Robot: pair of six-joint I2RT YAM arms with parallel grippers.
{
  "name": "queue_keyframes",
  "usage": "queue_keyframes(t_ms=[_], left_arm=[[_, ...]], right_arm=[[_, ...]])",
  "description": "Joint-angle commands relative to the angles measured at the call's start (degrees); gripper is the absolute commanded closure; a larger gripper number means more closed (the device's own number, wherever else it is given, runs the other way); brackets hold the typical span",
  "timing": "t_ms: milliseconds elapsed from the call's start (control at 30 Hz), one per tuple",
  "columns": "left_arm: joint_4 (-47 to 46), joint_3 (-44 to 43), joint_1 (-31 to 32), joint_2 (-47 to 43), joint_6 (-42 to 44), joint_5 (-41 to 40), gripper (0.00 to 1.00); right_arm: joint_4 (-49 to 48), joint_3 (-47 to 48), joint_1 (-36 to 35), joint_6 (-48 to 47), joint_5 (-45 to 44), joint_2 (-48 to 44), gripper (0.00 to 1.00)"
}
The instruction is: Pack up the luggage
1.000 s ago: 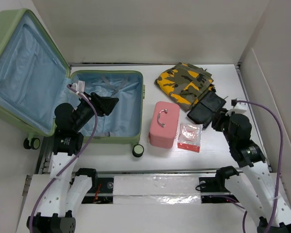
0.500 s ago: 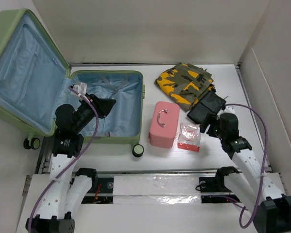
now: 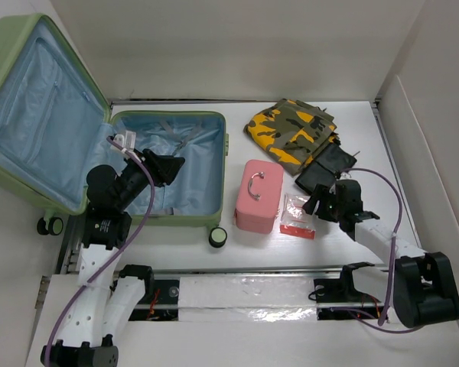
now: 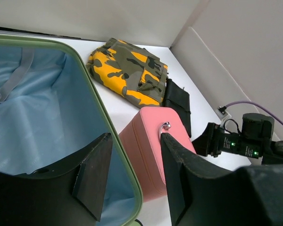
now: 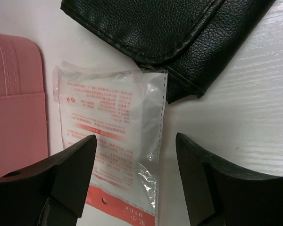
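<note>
The right end effector hangs spread wide over the clear packet. The left end effector is spread too, empty, above the luggage.

My left gripper hangs with fingers spread over the blue inside of the suitcase, and a pink case sits just beside the suitcase's rim. Farther off I see a camouflage cloth touching a black pouch, and the right arm at the right edge
</note>
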State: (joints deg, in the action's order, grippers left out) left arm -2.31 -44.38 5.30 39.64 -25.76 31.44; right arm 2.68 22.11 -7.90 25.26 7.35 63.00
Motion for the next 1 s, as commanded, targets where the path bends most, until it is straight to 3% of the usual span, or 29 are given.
queue_keyframes(t_ms=[0,167,233,333,400,533,600,700,800,833,933,967], left_arm=[[-2.09,-0.62,0.32,-1.14,0.71,0.73,0.58],[-1.83,-0.71,0.32,-1.85,0.8,0.73,0.58],[-0.95,-1.23,0.32,-2.11,1.32,-0.15,0.58],[-0.86,-1.06,0.32,-2.81,1.32,-0.59,0.58],[-0.51,-1.41,0.93,-2.64,1.41,-1.2,0.58],[0.46,-1.68,0.94,-2.72,1.94,-2.79,0.58],[0.29,-1.85,1.46,-2.55,1.94,-2.7,0.58],[0.37,-1.85,1.47,-2.28,1.68,-2.88,0.58],[0.2,-1.67,1.47,-2.55,1.41,-2.97,0.58],[0.11,-1.76,1.47,-2.2,1.41,-3.14,0.58],[0.02,-1.5,1.47,-2.72,1.24,-3.31,0.58],[0.02,-1.41,1.47,-2.9,1.15,-3.49,0.58]], right_arm=[[-7.42,-0.13,0.61,3.83,1.44,-0.07,0.3],[-9.18,-0.49,1.3,5.07,3.71,2.29,0.4],[-10.76,-1.19,1.31,5.77,5.12,3.61,0.51],[-12.17,-1.89,1.92,6.47,6.79,4.5,0.85],[-12.17,-3.03,1.92,7.52,6.1,2.93,1.0],[-5.07,-1.9,2.45,5.25,1.71,-7.95,1.0],[3.19,0.2,2.45,3.5,-2.06,-19.02,1.0],[7.68,5.65,2.45,1.21,-5.32,-31.34,1.0],[9.98,15.22,2.45,-1.69,-6.04,-31.9,1.0],[9.72,17.68,2.45,-1.96,-2.73,-30.58,1.0],[2.45,24.9,1.76,1.01,8.23,-22.86,1.0],[-4.45,27.61,1.05,2.68,10.99,-20.49,1.0]])
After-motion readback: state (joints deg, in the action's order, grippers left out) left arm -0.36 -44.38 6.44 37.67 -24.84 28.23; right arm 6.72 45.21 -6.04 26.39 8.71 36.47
